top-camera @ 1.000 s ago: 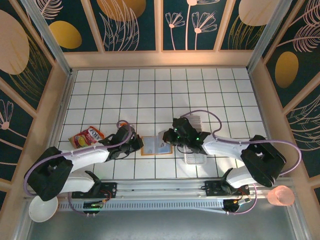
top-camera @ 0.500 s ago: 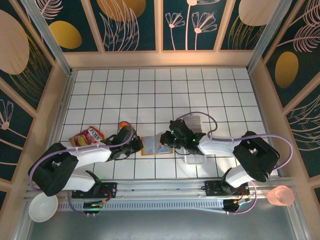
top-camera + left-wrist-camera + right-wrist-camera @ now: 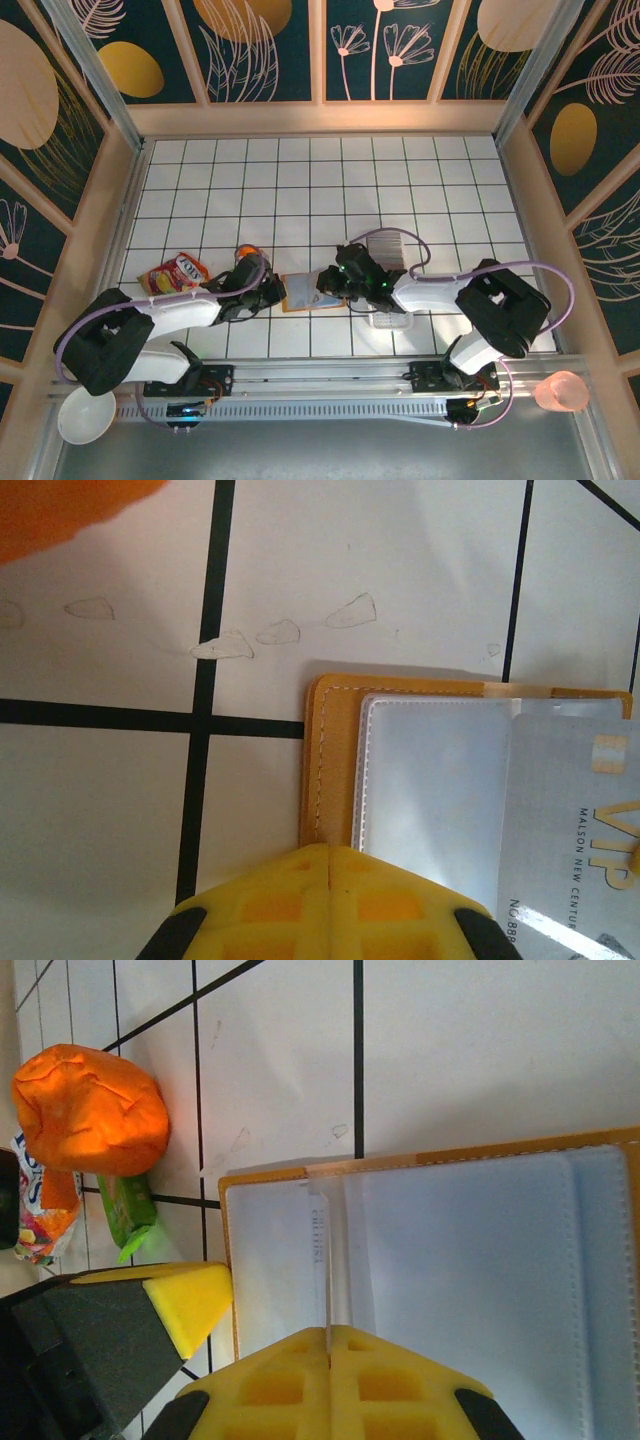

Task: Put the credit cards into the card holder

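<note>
the card holder (image 3: 300, 293) lies open on the tiled table (image 3: 300, 190), between both grippers. the right gripper (image 3: 329, 1338) has its jaws clamped on a credit card (image 3: 322, 1260), held edge-on over the holder's left pocket. the left gripper (image 3: 330, 856) has its jaws pressed together at the holder's left edge.

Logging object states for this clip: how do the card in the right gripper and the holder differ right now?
The card is pinched in the right gripper and shows edge-on to the right wrist camera, while the holder lies open and flat on the table. The card is one thin pale sheet; the holder is wider, with a tan rim around pale pockets. Both are flat rectangles.
</note>
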